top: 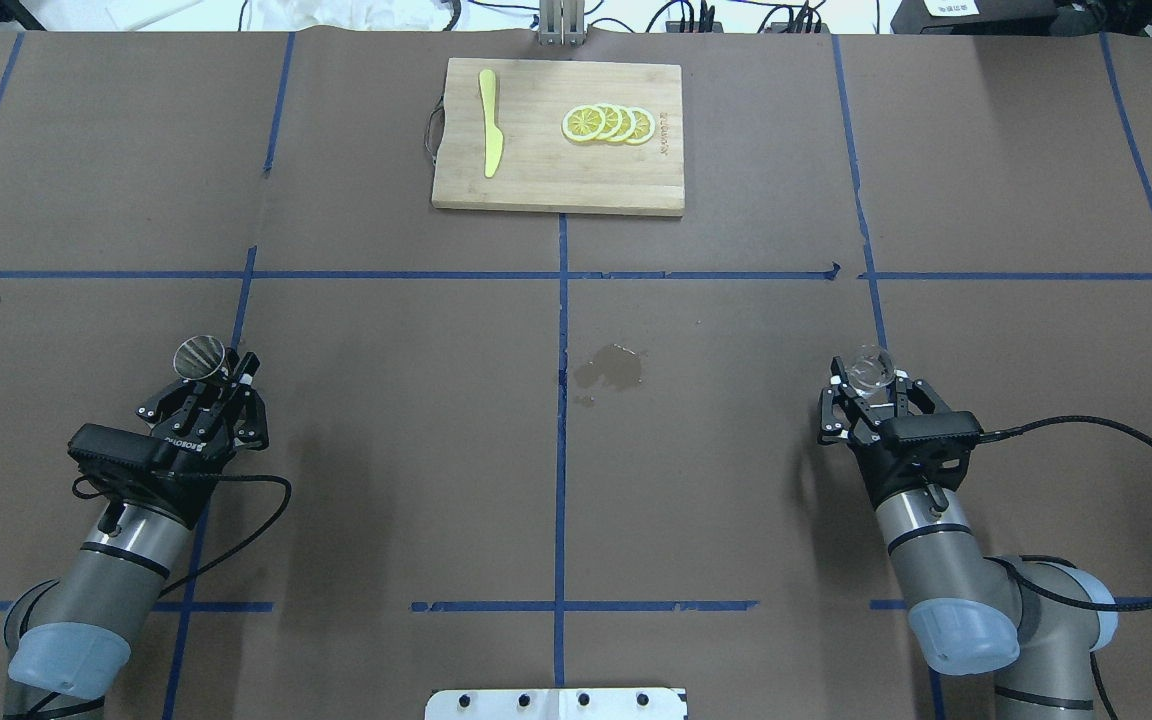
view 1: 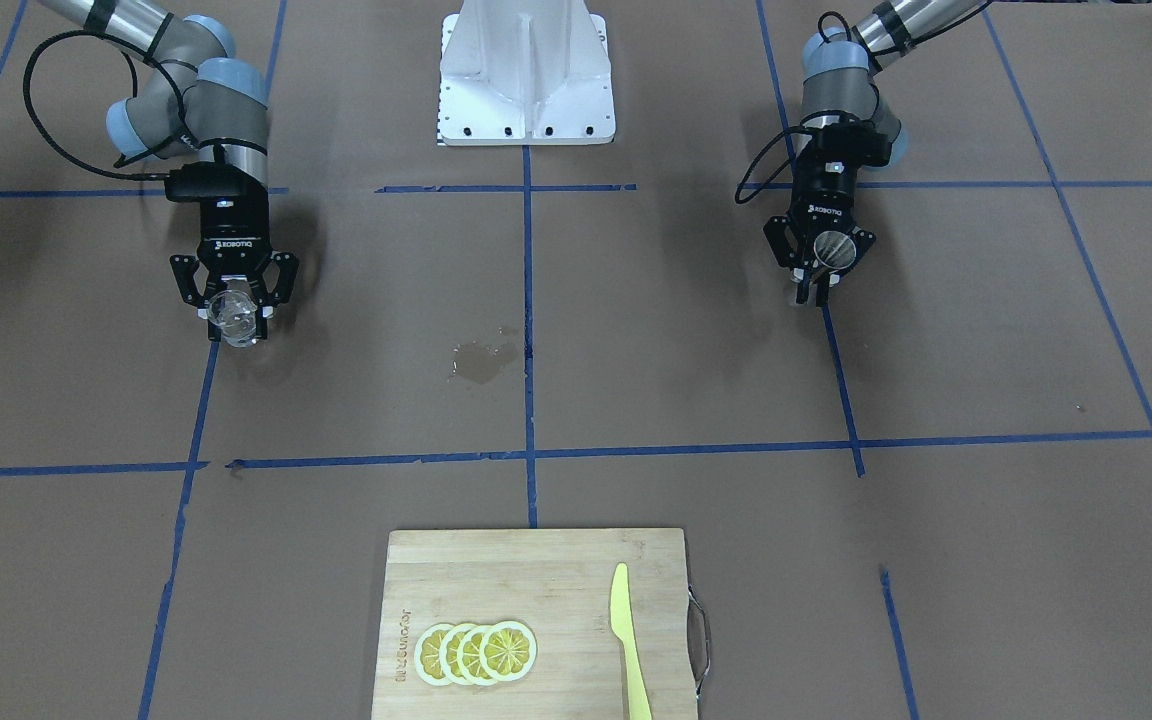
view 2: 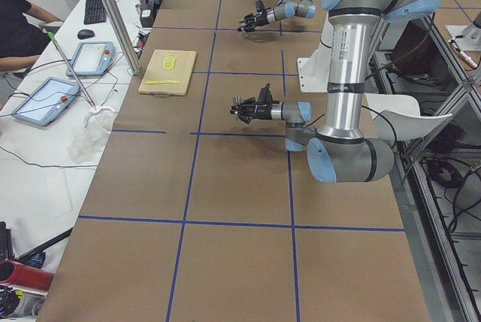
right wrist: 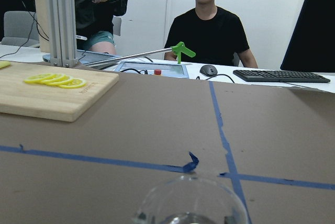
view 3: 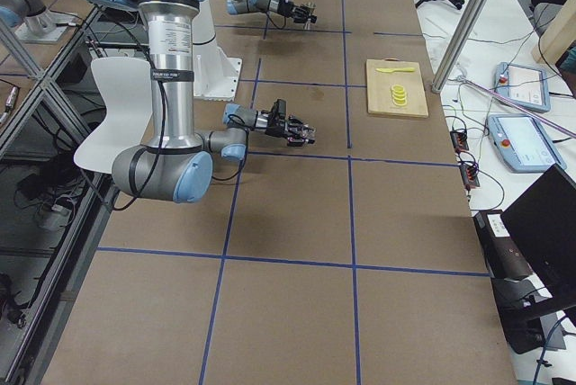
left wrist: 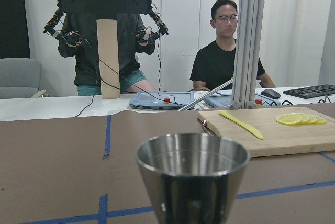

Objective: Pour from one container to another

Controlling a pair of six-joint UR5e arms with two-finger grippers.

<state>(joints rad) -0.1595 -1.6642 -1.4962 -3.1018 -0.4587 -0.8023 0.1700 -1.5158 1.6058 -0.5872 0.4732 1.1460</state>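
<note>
- With the robot at 6 o'clock in the overhead view, the left fingers (top: 241, 385) pinch the steel jigger (top: 199, 357) at about 8 o'clock on the counter (top: 386, 450).
- The left wrist view shows the jigger's upper cone upright, its round mouth open to the top. What is inside cannot be told.
- The right fingers (top: 902, 392) close on the clear glass cup (top: 871, 368) at about 4 o'clock, one finger on each side of it.
- The right wrist view shows only the cup's rim at the bottom edge, so its contents cannot be told.
- Jigger and cup are well apart, on opposite halves of the counter, and in the side views both arms reach out low over it.
- A small wet patch (top: 611, 368) lies near the centre, just at 3 o'clock of the middle blue tape line.
- At 12 o'clock lies a wooden cutting board (top: 536, 180) with overlapping lemon slices (top: 608, 123) and, at 9 o'clock of them, a yellow knife (top: 489, 135).
</note>
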